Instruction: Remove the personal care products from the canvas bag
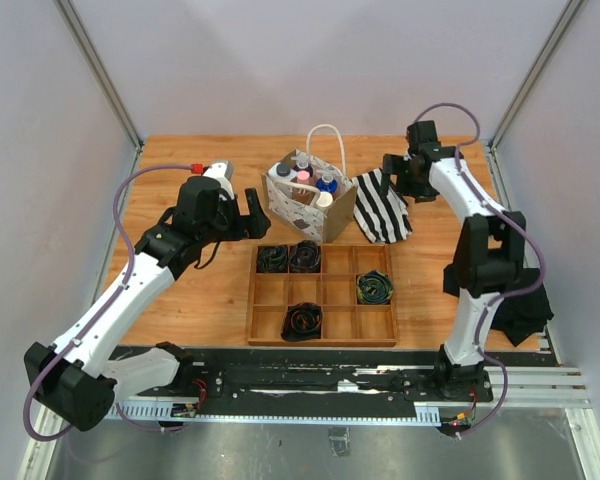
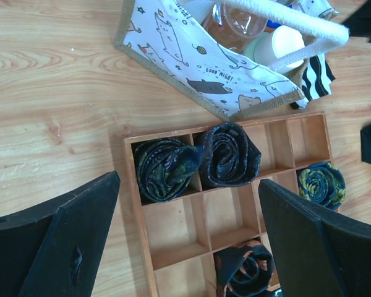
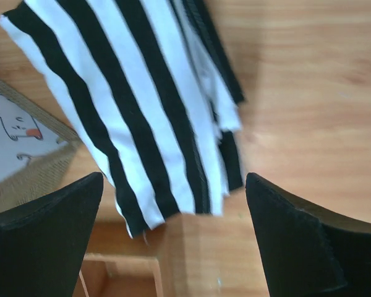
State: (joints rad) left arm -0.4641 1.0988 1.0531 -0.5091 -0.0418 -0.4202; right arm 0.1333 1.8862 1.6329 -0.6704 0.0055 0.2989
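Both arms sit on either side of the canvas bag (image 1: 298,205), nothing grabbed yet. The left gripper (image 1: 252,214) hangs wide open and empty just left of the bag. The right gripper (image 1: 393,176) is spread just as wide, also empty, over the striped cloth (image 1: 382,210). The bottles (image 1: 306,178) stand inside the bag, caps up, under the rope handles (image 1: 327,135). My guess is the left arm goes in first, since its camera already sees the bag's mouth. That handle loop looks like it could snag a finger though.
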